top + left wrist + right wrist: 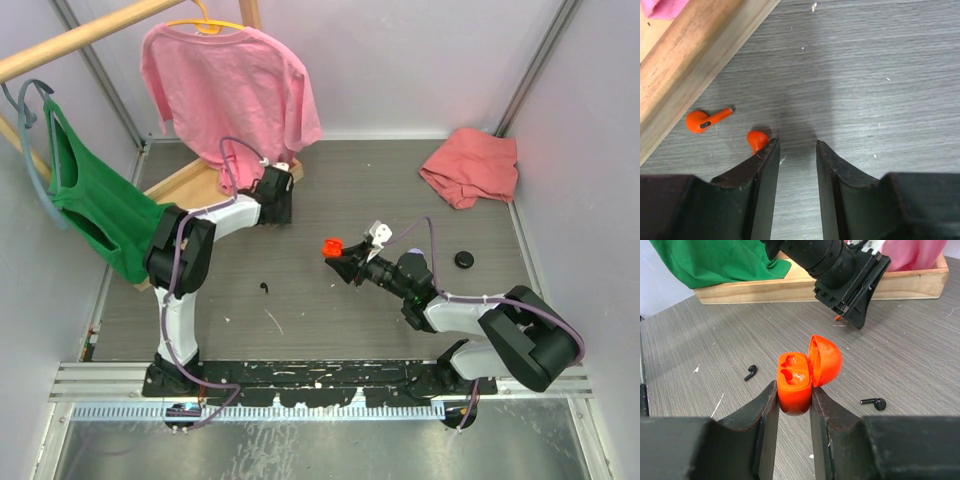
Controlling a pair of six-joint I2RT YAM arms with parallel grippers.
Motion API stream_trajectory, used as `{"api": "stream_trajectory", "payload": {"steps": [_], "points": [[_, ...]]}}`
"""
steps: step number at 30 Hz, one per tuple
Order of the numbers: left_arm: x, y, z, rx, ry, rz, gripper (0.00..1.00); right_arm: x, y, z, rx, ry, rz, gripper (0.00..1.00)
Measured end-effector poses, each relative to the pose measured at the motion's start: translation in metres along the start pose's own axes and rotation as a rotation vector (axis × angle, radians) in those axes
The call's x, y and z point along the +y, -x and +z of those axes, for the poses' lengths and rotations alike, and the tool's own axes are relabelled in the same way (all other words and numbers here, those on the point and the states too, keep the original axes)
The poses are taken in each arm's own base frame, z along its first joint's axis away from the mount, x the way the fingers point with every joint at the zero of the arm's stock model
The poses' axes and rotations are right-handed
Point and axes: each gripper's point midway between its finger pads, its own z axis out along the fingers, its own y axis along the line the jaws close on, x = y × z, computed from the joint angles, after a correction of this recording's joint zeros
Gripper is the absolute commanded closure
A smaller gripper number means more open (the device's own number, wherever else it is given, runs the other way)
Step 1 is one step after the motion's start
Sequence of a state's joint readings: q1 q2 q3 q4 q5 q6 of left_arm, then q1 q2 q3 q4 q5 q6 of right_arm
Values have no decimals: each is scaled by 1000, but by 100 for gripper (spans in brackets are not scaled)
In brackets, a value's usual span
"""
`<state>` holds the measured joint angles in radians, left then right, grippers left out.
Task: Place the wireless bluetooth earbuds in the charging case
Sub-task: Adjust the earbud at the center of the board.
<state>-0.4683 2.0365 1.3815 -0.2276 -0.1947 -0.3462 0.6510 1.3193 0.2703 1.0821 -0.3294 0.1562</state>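
**Remote station, overview and wrist views.** The grey table (330,300) fills my working area. At its far left a wooden frame (190,180) carries a pink shirt (235,90) and a green garment (95,200). A crumpled pink cloth (472,165) lies at the far right.

My left gripper (796,145) sits low beside the frame's base. Its jaws stand a narrow gap apart, with only bare table between them.

My right gripper (792,390), near the table's centre, is clamped on the orange charging case (800,377). The lid is up and two sockets show.

A black round case (464,259) lies to that arm's right.

Two orange earbuds lie by the wooden base. One (705,121) is clear of the left gripper. The other (756,140) touches the outer side of the finger on the left of the wrist view.

Two black earbuds (750,372) (874,402) lie on the table on either side of the held case.
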Motion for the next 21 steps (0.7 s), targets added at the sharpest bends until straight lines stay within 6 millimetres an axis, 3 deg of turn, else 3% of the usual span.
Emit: {"api": "stream_trajectory", "payload": {"steps": [10,21], "points": [[-4,25,-34,-49,-46,-16,58,0,-5,0,16,3,5,99],[26,20,-28,25,-20,-21,56,1,-5,0,17,7,6,99]]}}
